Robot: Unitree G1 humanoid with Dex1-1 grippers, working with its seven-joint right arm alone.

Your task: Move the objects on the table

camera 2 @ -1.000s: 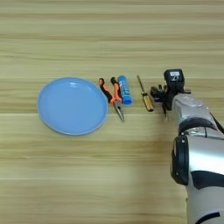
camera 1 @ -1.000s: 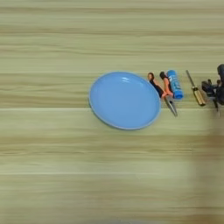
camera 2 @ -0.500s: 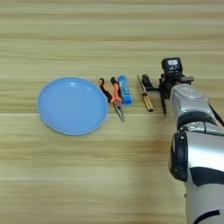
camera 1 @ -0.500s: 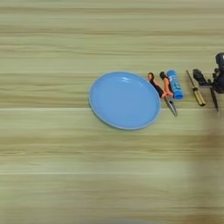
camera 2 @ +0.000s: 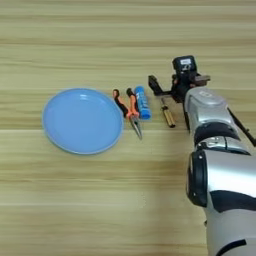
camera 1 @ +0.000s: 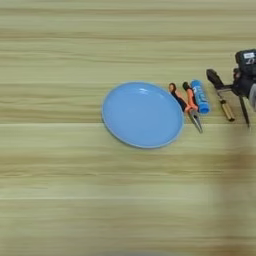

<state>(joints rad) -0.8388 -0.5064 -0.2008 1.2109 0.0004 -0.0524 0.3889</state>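
Note:
On the wooden table [camera 2: 75, 200] lies a round light-blue plate [camera 2: 82, 120]. Right of it, in a row, are the orange-handled pliers [camera 2: 127, 107], the blue cylinder and the amber-handled screwdriver [camera 2: 168, 115]. A thin black stick [camera 1: 244, 111] lies right of the screwdriver; in the right eye view it shows beside my arm. My right gripper [camera 2: 176, 82] hovers over the far end of the screwdriver, open, with nothing between its fingers. Its left finger [camera 1: 214, 77] points left, past the cylinder's far end.
My silver forearm [camera 2: 215, 150] runs from the bottom right corner up to the gripper and covers the table there. Bare wood lies left of the plate and along the front.
The gripper has moved left and a little further away, from beside the black stick to over the screwdriver's far end. The objects have not moved.

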